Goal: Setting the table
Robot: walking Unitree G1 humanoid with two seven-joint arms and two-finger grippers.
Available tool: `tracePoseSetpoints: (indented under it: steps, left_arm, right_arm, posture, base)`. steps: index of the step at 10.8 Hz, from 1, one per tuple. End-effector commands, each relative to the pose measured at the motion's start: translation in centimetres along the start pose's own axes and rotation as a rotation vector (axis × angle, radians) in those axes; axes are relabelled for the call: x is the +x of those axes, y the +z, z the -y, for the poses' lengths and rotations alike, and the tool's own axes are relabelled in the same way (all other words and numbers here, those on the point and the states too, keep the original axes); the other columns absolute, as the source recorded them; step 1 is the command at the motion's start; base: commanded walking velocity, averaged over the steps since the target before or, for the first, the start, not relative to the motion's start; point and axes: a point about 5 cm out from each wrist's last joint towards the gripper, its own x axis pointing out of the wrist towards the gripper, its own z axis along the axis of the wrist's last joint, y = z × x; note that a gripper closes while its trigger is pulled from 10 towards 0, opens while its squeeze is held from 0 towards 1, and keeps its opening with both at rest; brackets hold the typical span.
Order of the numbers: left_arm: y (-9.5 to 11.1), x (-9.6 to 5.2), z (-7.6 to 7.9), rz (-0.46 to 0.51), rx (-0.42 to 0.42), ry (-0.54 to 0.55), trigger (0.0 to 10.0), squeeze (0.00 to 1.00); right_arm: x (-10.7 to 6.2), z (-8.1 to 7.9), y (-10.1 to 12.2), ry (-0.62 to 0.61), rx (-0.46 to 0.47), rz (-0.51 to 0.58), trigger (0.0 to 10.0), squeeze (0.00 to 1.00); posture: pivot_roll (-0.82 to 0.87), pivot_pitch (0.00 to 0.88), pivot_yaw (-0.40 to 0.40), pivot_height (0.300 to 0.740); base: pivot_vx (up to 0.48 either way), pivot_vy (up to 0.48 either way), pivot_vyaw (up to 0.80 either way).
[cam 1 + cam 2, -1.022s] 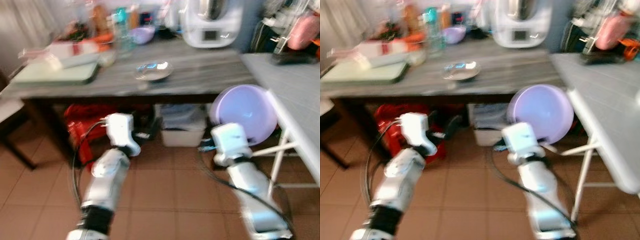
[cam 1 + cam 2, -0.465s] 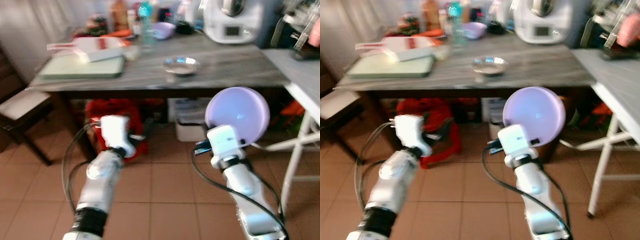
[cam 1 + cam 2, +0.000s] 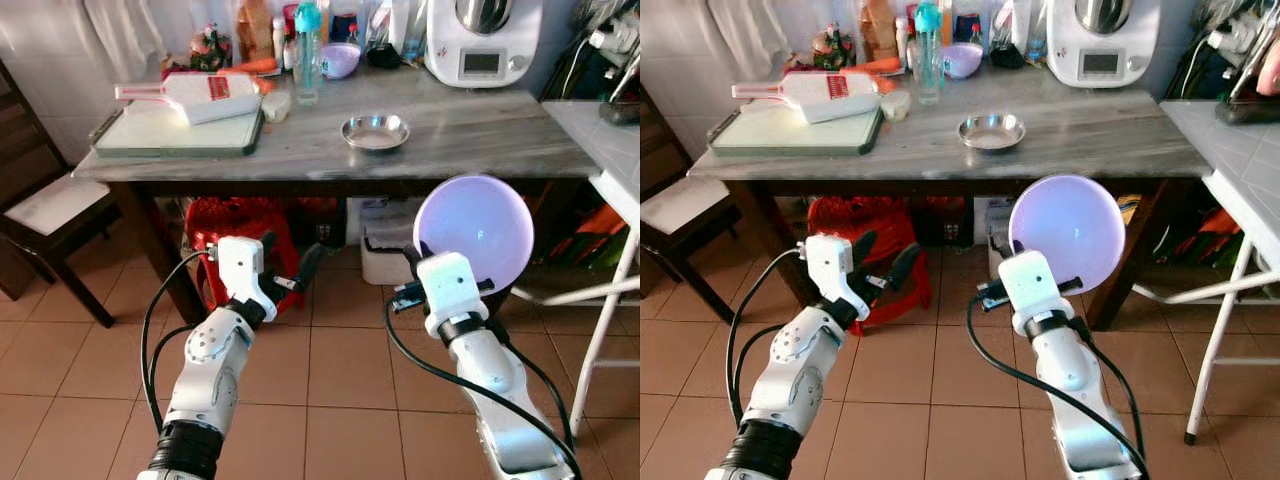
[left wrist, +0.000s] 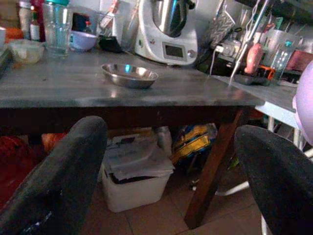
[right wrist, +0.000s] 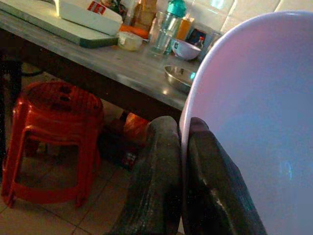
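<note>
Gripping one lilac bowl [image 3: 473, 233] by its lower rim, the right gripper [image 5: 182, 147] holds it upright on edge at about 4 o'clock from the frame centre in the head views, its two black fingers [image 5: 156, 176] pressed on either side of the rim, the bowl in front of the table edge and clear of the tabletop. At about 8 o'clock the left gripper [image 3: 290, 266] hangs at the same height, its two fingers [image 4: 54, 181] spread wide apart with nothing between them. Both silver arms rise from the bottom of the view over a floor of terracotta tiles [image 3: 330, 400].

Under the table stand one red plastic stool [image 5: 49, 122] and one white lidded bin [image 4: 132, 176], the stool toward 10 o'clock, the bin near 12.

One grey wooden table [image 3: 480, 130] spans the upper half of the view. On it, near the front and roughly at 12 o'clock, sits one shallow steel dish [image 3: 375, 131]. At 10 o'clock lies one pale green tray [image 3: 175, 135] with a white-and-red tool [image 3: 195, 95] across it. Farther back stand one clear bottle with a teal cap [image 3: 307, 50], one small lilac bowl [image 3: 340, 60] and, at 1 o'clock, one white kitchen machine [image 3: 485, 40]. A second, white table [image 3: 605, 140] adjoins at 3 o'clock, and one dark chair [image 3: 45, 205] stands at 9 o'clock.
</note>
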Motion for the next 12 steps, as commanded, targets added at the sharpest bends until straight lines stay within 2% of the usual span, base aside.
tracePoseSetpoints:
  steps: [1, 4, 6, 7, 9, 11, 12]
  left_arm:
    - [0.3, 0.0, 0.0, 0.006, -0.001, -0.008, 10.0, 0.00]
    - [0.4, -0.2, -0.4, 0.013, 0.022, 0.010, 10.0, 0.00]
    - [0.8, -0.5, -0.9, 0.028, 0.088, 0.031, 10.0, 0.00]
    - [0.8, -0.8, -1.1, 0.031, 0.158, 0.054, 10.0, 0.00]
    - [0.4, -1.2, -0.9, 0.024, 0.155, 0.047, 10.0, 0.00]
    - [0.2, -1.4, -0.6, 0.020, 0.166, 0.045, 10.0, 0.00]
    - [0.2, -1.5, -0.6, 0.025, 0.213, 0.045, 10.0, 0.00]
  right_arm:
    - [0.0, 0.3, 0.8, -0.013, 0.007, 0.034, 10.0, 0.00]
    - [-0.8, 1.1, 0.8, -0.055, 0.038, 0.046, 10.0, 0.00]
    - [-1.2, 1.7, 0.7, -0.073, 0.051, 0.047, 10.0, 0.00]
    - [-1.2, 2.0, 0.6, -0.088, 0.057, 0.047, 10.0, 0.00]
    - [-1.2, 1.9, 0.7, -0.091, 0.059, 0.052, 10.0, 0.00]
    - [-1.2, 1.8, 0.9, -0.090, 0.067, 0.060, 10.0, 0.00]
    - [-1.2, 1.8, 1.0, -0.092, 0.069, 0.062, 10.0, 0.00]
  posture:
    - [-0.05, 0.028, 0.044, 0.740]
    - [-0.05, 0.030, 0.043, 0.740]
    - [-0.05, 0.033, 0.044, 0.740]
    - [-0.05, 0.032, 0.047, 0.740]
    - [-0.05, 0.033, 0.049, 0.740]
    - [-0.05, 0.034, 0.049, 0.740]
    - [-0.05, 0.034, 0.050, 0.740]
  base:
    - [0.409, 0.000, 0.00]
    - [0.424, 0.000, 0.00]
    - [0.474, 0.000, 0.00]
    - [0.465, 0.000, 0.00]
    - [0.465, 0.000, 0.00]
    - [0.465, 0.000, 0.53]
    - [0.465, 0.000, 0.51]
